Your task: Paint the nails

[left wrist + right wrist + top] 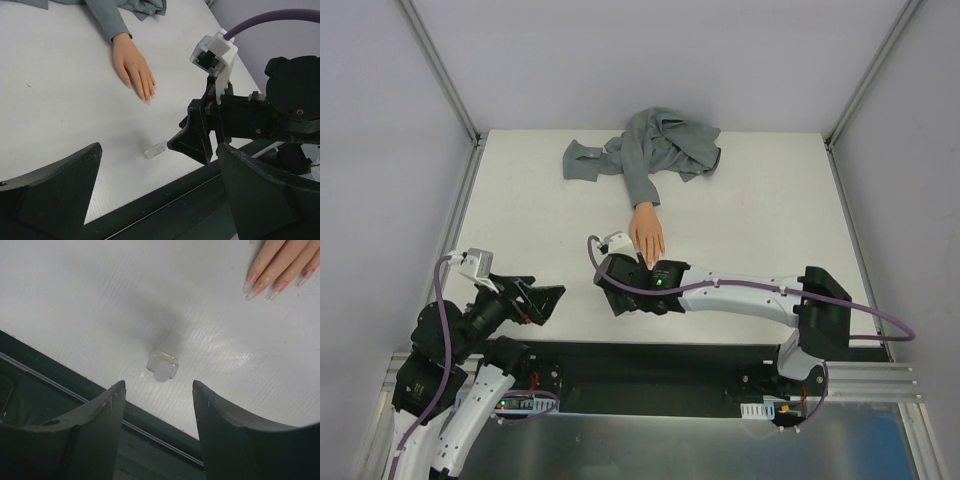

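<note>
The peach mannequin hand (647,235) lies palm down in a grey fabric sleeve (655,150), fingers toward me. Its nails (260,287) look pinkish and also show in the left wrist view (148,96). A small clear bottle (162,366) with a white cap stands upright near the table's front edge, also seen in the left wrist view (154,150). My right gripper (158,384) is open and empty, hovering just over the bottle; in the top view (618,293) it hides it. My left gripper (157,146) is open and empty, off to the left (548,298).
The white table (750,230) ends at a dark rail (650,365) just in front of the bottle. Metal frame posts (440,70) stand at the back corners. The sleeve's bunched cloth lies at the far middle.
</note>
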You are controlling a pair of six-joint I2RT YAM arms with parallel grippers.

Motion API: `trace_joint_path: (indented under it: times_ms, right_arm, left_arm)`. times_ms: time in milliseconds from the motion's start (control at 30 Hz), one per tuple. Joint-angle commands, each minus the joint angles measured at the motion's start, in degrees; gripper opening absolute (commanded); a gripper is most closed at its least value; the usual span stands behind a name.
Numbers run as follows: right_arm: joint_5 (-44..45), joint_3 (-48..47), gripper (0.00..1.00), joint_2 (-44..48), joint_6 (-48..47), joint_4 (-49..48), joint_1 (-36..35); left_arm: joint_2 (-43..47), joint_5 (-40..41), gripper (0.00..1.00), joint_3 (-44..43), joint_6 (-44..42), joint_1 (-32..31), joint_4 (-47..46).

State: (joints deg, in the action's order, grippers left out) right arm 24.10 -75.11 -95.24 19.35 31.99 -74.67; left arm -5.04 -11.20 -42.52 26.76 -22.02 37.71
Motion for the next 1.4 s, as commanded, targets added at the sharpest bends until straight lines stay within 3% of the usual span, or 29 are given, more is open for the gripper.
trace_joint_path:
  times_ms: [0, 433, 867, 967, 1167, 1367]
  right_arm:
    - [-1.5, 0.2, 0.56, -1.4, 2.2, -2.5, 0.2]
    - [-2.4, 3.6, 0.52, -4.2, 3.5, -5.0, 0.7]
    - [-2.4, 3.5, 0.41, -6.5, 3.4, -6.7, 1.2]
    - [-1.4, 3.4, 0.35, -6.4, 3.7, -6.1, 1.3]
    - [-0.2, 4.4, 0.01, -4.3, 4.6, -5.1, 1.9]
    - [-0.8, 7.7, 0.01, 4.9, 4.9, -2.0, 3.0]
  left_arm:
    - [0.8, 1.4, 0.99, -0.5, -0.7, 0.5, 0.6]
    - [0.3, 1.5, 0.99, -0.1, -1.0, 0.5, 0.6]
    - [0.2, 1.4, 0.99, 0.1, -1.0, 0.6, 0.5]
    - [0.1, 1.1, 0.99, 0.2, -1.0, 0.6, 0.6]
    - [-1.2, 0.9, 0.99, 0.1, -1.2, 0.5, 0.5]
    - [-9.0, -7.2, 0.99, -0.1, -6.0, 0.5, -4.4]
